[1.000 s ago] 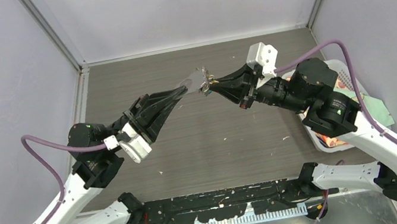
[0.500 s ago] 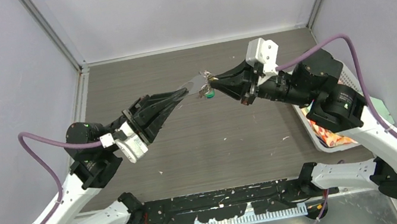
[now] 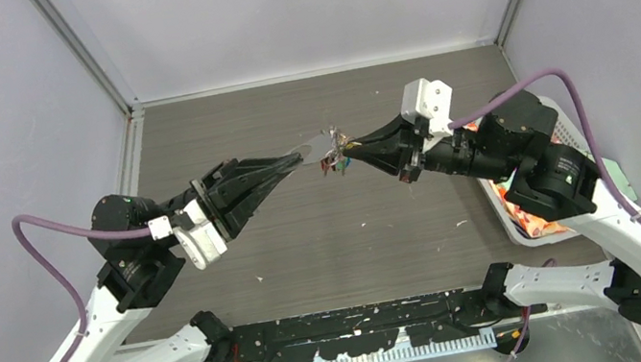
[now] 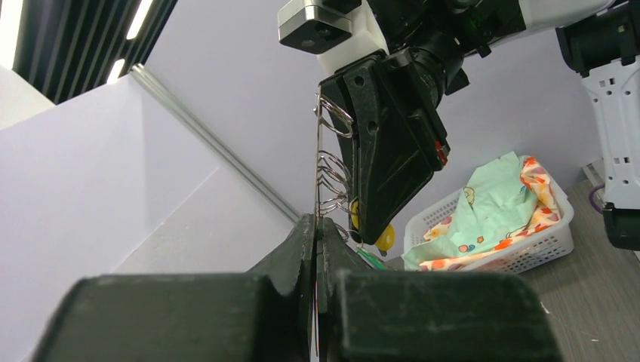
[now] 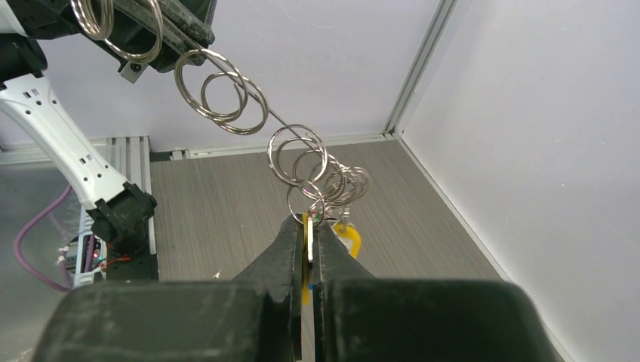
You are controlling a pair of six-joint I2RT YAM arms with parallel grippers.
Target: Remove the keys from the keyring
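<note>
The left end effector [image 3: 295, 155] is raised above the tabletop [image 3: 364, 232] with its fingers pressed together on the near end of the keyring [image 3: 315, 147]. The flat silvery plate reaches straight out ahead of the fingertips. In the left wrist view it shows edge-on as a thin line rising from the pinch, with a row of split rings [image 4: 332, 162] threaded along its edge.

The right end effector [image 3: 348, 145] faces the left one tip to tip at the far end of the plate. Its fingers are clamped on a brass-coloured key [image 5: 306, 243], whose blade stands upright between them. That key hangs from the rings just ahead of its fingertips. The rest of the keys [image 3: 334, 163] dangle in a bunch just below both tips, clear of the tabletop. A yellow key head [image 5: 350, 238] hangs just beside the right fingertips.

Well behind the right end effector, beside its arm, a white basket [image 4: 528, 249] holds a patterned cloth [image 4: 490, 204].
</note>
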